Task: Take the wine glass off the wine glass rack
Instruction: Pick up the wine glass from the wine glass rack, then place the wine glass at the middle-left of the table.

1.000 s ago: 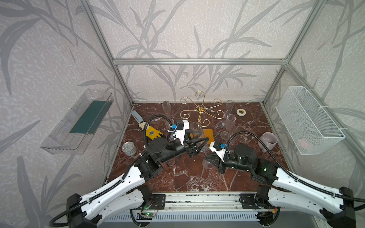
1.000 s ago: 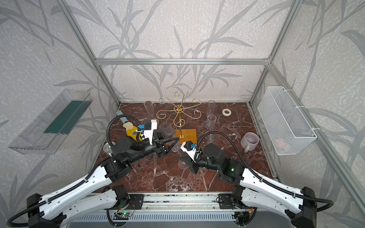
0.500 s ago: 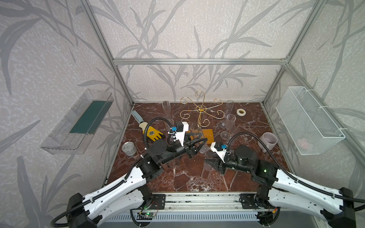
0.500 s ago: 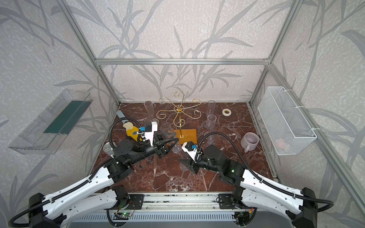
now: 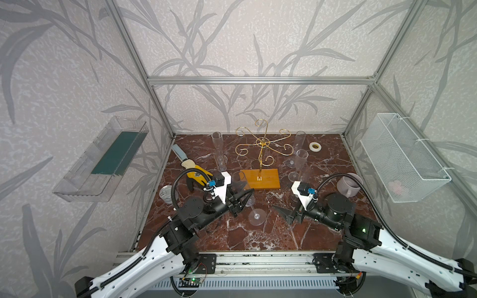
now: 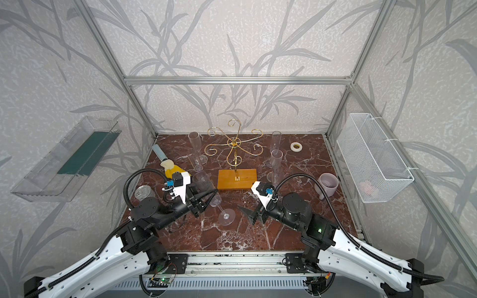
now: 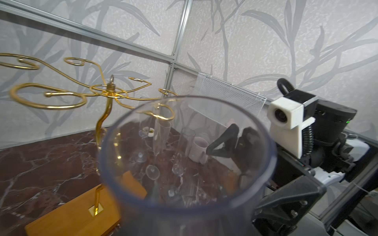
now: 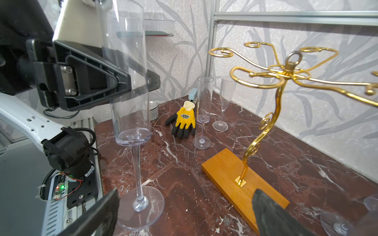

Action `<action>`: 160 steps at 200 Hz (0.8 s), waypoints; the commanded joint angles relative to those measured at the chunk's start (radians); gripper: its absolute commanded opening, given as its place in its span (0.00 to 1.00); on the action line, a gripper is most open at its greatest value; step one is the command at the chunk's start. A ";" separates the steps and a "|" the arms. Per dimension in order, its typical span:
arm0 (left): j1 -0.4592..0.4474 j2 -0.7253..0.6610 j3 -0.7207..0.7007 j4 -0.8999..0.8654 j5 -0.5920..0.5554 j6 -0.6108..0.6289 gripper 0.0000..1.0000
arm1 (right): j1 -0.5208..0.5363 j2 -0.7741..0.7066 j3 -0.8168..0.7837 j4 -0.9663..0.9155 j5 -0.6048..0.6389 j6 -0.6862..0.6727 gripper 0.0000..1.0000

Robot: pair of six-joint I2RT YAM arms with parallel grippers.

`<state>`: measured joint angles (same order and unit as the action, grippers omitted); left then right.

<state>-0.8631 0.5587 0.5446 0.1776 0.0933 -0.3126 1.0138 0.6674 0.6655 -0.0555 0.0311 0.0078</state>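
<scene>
Nearest the camera head, in front of the wine glass rack (image 5: pixel 263 179), the wine glass (image 8: pixel 133 122) is seen apart from the rack. Its foot hangs well above the counter (image 5: pixel 245 237), just before the rack's orange base. Its bowl is clasped between the fingers (image 8: pixel 92 81) of the left gripper (image 5: pixel 247 194), one on each side, and the stem is left free below them. The right gripper (image 5: pixel 282 212) is held high on the right side of the glass foot and apart from it. Its fingers are spread wide and nothing is gripped.

Level with the rack's base, a yellow-and-black glove (image 5: pixel 196 176) and a tin can (image 5: pixel 165 192) are seen on its left side, and a pale mug (image 5: pixel 347 184) on its right.

Beside the rack's scrolled arms, clear flutes (image 5: pixel 300 160) are stood on both sides. Farther right of these, a tape roll (image 5: pixel 315 146) is seen near the back wall.
</scene>
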 commanded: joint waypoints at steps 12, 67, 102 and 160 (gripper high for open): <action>-0.001 -0.097 -0.056 -0.087 -0.228 0.116 0.37 | 0.003 -0.038 -0.005 -0.015 0.057 -0.020 0.99; -0.001 -0.170 -0.156 -0.064 -0.473 0.258 0.37 | 0.003 -0.051 -0.011 -0.016 0.085 -0.027 0.99; 0.001 -0.153 -0.243 0.114 -0.613 0.360 0.37 | 0.003 -0.053 -0.010 -0.012 0.103 -0.030 0.99; 0.013 -0.047 -0.351 0.340 -0.701 0.395 0.37 | 0.003 -0.083 -0.004 -0.022 0.137 -0.034 0.99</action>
<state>-0.8604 0.4793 0.2119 0.3561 -0.5385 0.0479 1.0138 0.6075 0.6643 -0.0803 0.1337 -0.0174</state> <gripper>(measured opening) 0.448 0.991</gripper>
